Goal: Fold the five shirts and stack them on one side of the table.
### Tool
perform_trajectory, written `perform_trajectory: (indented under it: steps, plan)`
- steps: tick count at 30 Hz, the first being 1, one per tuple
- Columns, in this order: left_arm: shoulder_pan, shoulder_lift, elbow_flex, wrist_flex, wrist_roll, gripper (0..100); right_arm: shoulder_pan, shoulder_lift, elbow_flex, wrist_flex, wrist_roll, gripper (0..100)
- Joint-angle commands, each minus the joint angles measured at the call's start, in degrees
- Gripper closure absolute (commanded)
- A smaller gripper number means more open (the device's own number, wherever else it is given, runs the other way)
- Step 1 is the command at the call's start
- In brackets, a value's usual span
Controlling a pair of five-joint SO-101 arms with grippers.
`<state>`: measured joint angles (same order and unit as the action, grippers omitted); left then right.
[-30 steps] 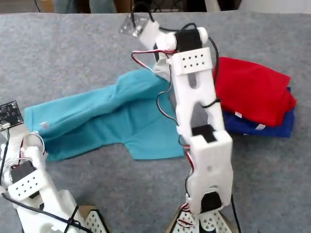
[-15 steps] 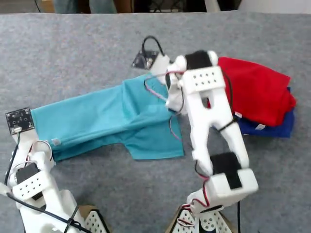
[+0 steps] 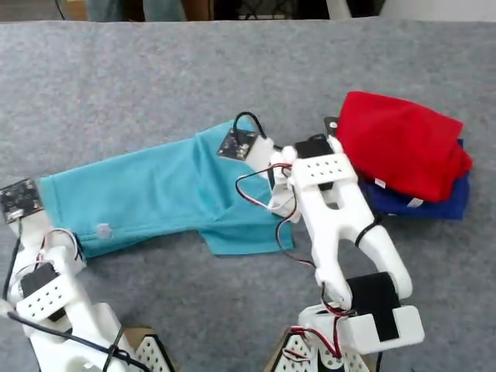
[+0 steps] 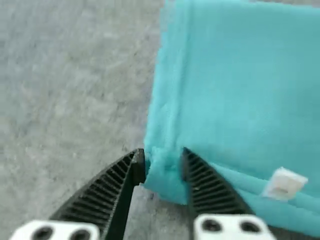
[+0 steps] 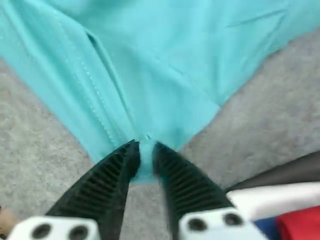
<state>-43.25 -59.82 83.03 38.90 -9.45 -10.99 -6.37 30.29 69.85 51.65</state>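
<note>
Your left gripper (image 4: 162, 162) sat at the end of the teal shirt (image 3: 155, 194) farthest from the red shirt (image 3: 403, 147). Its jaws were drawn narrow on a small pleat of hem, close to a white tag (image 4: 284, 182). The teal shirt itself lay stretched out long on the grey table (image 3: 116, 77), one sleeve pointing away from the fold line, its other end near the red shirt. There your right gripper (image 5: 146, 150) had its jaws almost together, pinching a corner of the cloth beside a stitched seam. The red shirt was folded and resting on a folded blue shirt (image 3: 434, 203), so that was likely your stacking side.

I judged the teal shirt light, soft and limp. It would sag and drag between two holds, and a thin single layer could slide out of the jaws. The doubled hem and seams gave the thicker, surer bite, so you were best holding there and keeping both ends level.
</note>
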Motion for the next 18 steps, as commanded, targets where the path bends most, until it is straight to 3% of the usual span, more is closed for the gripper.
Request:
perform_trajectory:
  steps: [1, 3, 5, 7, 9, 11, 13, 18]
  plan:
    - [-1.5, -0.1, -6.4, 6.8, -1.5, 79, 1.8, -4.8, -0.7, 1.8, 0.4, 74.6]
    - [-1.5, -0.1, -13.2, 15.2, -5.0, 79, 2.1, -7.0, -2.4, 2.1, 0.2, 70.4]
    - [-1.7, -0.1, -20.4, 21.2, -2.5, 79, 2.0, -9.0, -3.8, 2.1, 0.1, 70.7]
    - [-1.3, -0.1, -27.5, 26.1, -1.1, 80, 0.9, -10.2, -4.9, 2.0, -0.3, 74.9]
    - [0.2, 0.1, -33.6, 28.9, 0.5, 81, -2.8, -9.7, -6.1, 1.7, -4.6, 85.8]
    - [2.8, 1.2, -37.1, 28.5, 5.6, 88, -6.9, -7.6, -7.4, -0.4, -10.7, 99.4]
    - [6.0, 4.8, -37.1, 23.5, 9.7, 98, -9.8, -3.9, -8.7, -3.3, -16.2, 94.6]
    - [11.9, 22.4, -35.0, 5.6, 16.7, 97, -12.7, 7.6, -14.2, -6.8, -24.5, 98.3]
